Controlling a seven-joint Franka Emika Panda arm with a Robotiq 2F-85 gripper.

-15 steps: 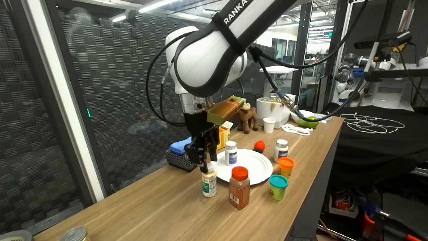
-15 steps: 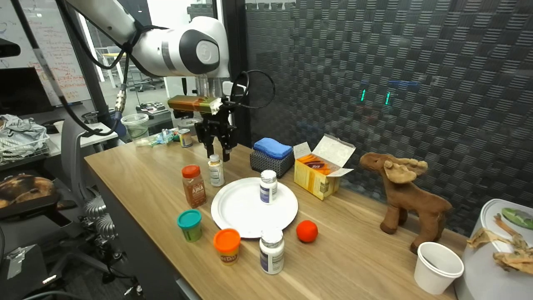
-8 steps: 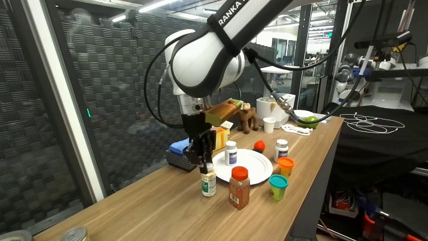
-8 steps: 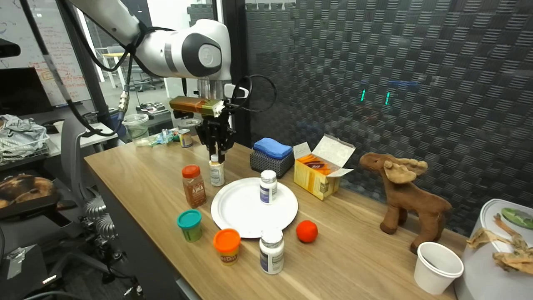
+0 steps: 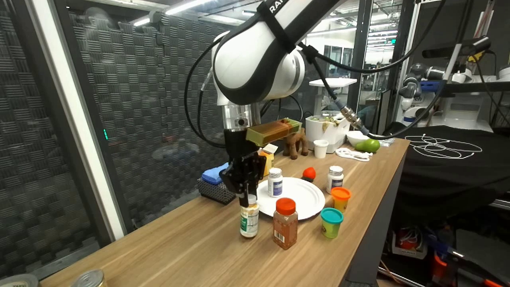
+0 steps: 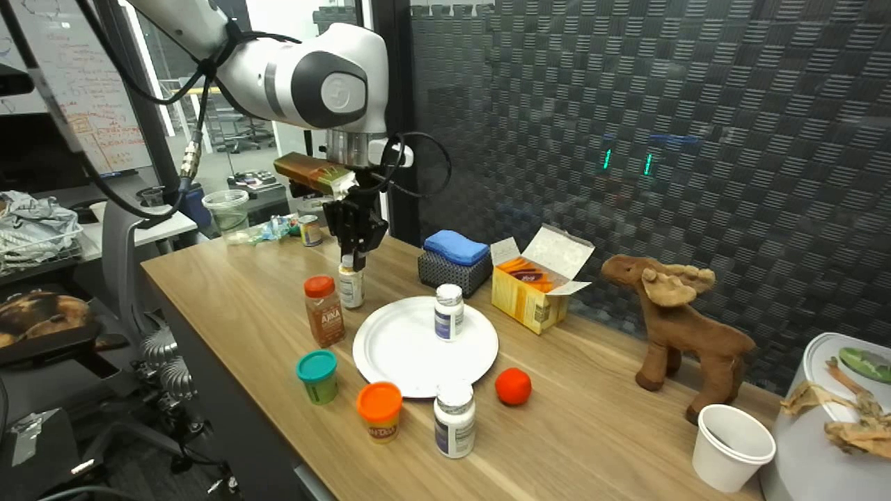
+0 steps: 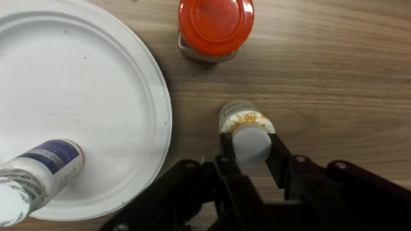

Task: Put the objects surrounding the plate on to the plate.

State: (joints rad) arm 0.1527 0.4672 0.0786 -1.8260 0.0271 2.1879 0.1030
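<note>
My gripper (image 7: 249,138) is shut on the cap of the white bottle with the green label (image 5: 249,224), one finger on each side. That bottle (image 6: 351,289) is near upright beside the plate (image 6: 397,358); whether its base touches the table I cannot tell. On the plate (image 7: 96,96) stands a white bottle with a purple label (image 6: 447,321). Around the plate are the brown red-capped bottle (image 5: 285,229), the green cup (image 5: 330,227) with a teal lid, an orange tub (image 5: 340,201), another purple-labelled white bottle (image 6: 454,424) and the orange-red ball (image 6: 513,387).
Behind the plate are a dark box with a blue cloth (image 6: 456,247) on top and an open yellow box (image 6: 529,299). A brown plush moose (image 6: 682,330), a white paper cup (image 6: 731,445) and a white container (image 5: 324,133) stand further along. Cans (image 5: 89,279) sit at the opposite end.
The jaws have closed onto the bottle's cap; a second ago they stood apart around it. Gripper and bottle have since shifted slightly together, a little closer to the red-capped bottle.
</note>
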